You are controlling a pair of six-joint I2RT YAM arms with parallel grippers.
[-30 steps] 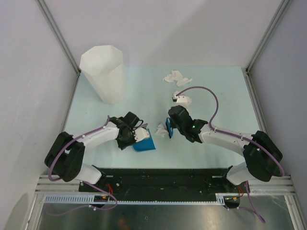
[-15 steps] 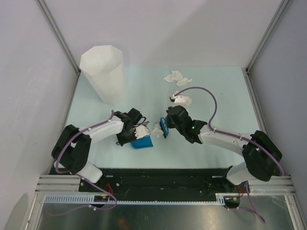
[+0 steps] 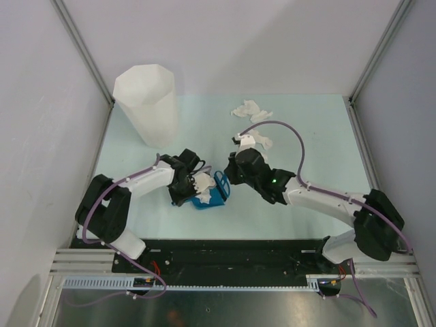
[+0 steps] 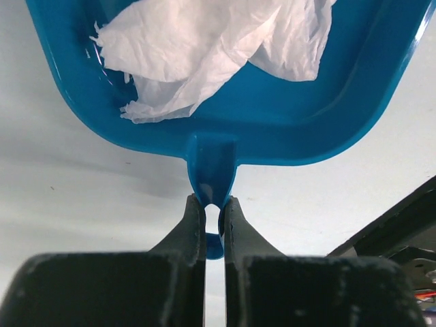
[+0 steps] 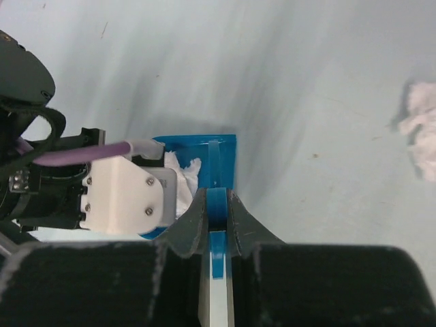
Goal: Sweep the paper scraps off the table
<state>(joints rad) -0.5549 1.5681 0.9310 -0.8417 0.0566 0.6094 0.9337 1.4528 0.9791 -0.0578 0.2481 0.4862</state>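
Observation:
My left gripper is shut on the handle of the blue dustpan, low over the table. In the left wrist view my left gripper pinches the dustpan handle, and a crumpled white paper wad lies in the pan. My right gripper is shut on a blue brush held at the pan's mouth. In the right wrist view my right gripper grips the brush, with paper beside it. More paper scraps lie at the back, and one wad lies behind the right wrist.
A tall white faceted bin stands at the back left of the table. Grey walls with metal posts close in the left, right and back. The black base rail runs along the near edge. One scrap shows at the right edge of the right wrist view.
My right gripper has moved left with the brush up to the dustpan's mouth. The paper wad that lay between them is now inside the pan. The left arm has shifted slightly.

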